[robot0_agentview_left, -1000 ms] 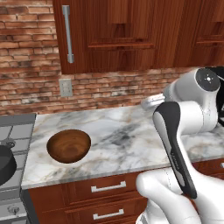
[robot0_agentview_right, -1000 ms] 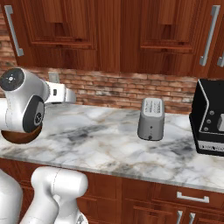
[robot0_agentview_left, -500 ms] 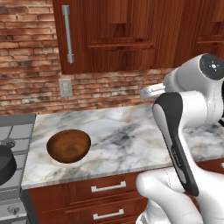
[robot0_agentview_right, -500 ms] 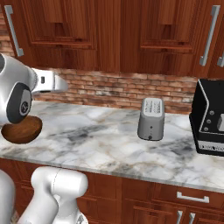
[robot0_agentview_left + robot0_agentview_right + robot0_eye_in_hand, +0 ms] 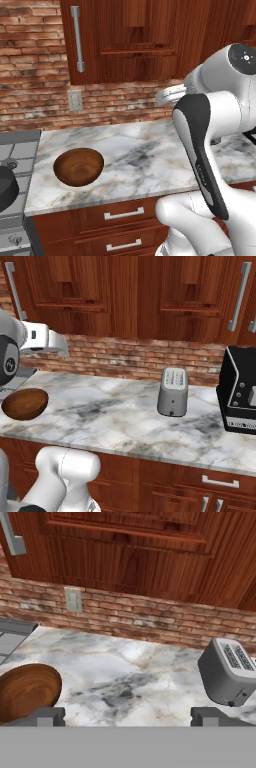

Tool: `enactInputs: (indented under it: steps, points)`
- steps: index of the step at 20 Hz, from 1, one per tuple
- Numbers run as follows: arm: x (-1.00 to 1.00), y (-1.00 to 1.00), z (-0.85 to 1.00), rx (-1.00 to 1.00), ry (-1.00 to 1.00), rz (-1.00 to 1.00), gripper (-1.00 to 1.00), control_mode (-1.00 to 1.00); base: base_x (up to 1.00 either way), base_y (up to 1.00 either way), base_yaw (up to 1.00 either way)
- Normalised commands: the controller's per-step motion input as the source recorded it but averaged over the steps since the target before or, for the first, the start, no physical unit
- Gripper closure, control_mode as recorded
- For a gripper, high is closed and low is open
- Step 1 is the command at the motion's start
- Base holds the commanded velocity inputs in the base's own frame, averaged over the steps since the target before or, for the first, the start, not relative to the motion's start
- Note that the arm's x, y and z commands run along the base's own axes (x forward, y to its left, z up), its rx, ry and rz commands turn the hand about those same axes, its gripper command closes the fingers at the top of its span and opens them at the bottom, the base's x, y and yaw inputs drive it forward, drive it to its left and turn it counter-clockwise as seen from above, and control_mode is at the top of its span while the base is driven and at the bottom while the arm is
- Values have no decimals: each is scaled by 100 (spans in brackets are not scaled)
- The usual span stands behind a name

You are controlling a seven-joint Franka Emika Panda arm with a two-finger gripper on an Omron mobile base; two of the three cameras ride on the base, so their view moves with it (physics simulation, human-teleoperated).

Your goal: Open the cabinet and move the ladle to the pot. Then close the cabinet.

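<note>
Jaws stand spread wide with nothing between them: in the hand view the two dark finger tips [image 5: 45,716] sit far apart at the bottom, and the gripper [image 5: 129,717] hangs above the marble bench [image 5: 130,677], looking toward the brick wall [image 5: 150,619]. Between the tips lies bare marble.

Up on the wall, the cabinet [image 5: 145,45] is shut, its panelled reddish-brown door flush with its neighbours. Its long silver bar handle [image 5: 76,37] runs upright along the door's left edge; the lower end of that handle shows at the top left corner of the hand view [image 5: 11,534]. The ladle cannot be seen anywhere with the door closed.

At the far left of the left base view, the pot [image 5: 7,186] sits on the stove [image 5: 15,150], dark and round, cut off by the picture's edge, with a small metal loop at its rim. Just beside the stove, on the bench, rests a brown wooden bowl [image 5: 78,166], upright and holding nothing. A white wall outlet [image 5: 75,100] is set in the brick above the bowl.

Further right along the bench stands a grey toaster [image 5: 172,391], well apart from the bowl, close to the brick wall. At the right end of the bench is a black boxy appliance [image 5: 240,391] with small knobs on its front. Drawers with short horizontal handles [image 5: 123,214] run beneath the bench.
</note>
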Motion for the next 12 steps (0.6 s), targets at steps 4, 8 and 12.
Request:
enactInputs:
  steps: [4,8,12]
  points:
    - [-5,29,16,0,0,0,-100,-100,0,0,0]
    - [0,33,11,0,-4,0,-100,-100,0,0,0]
    - [0,34,8,0,0,0,-100,-100,0,0,0]
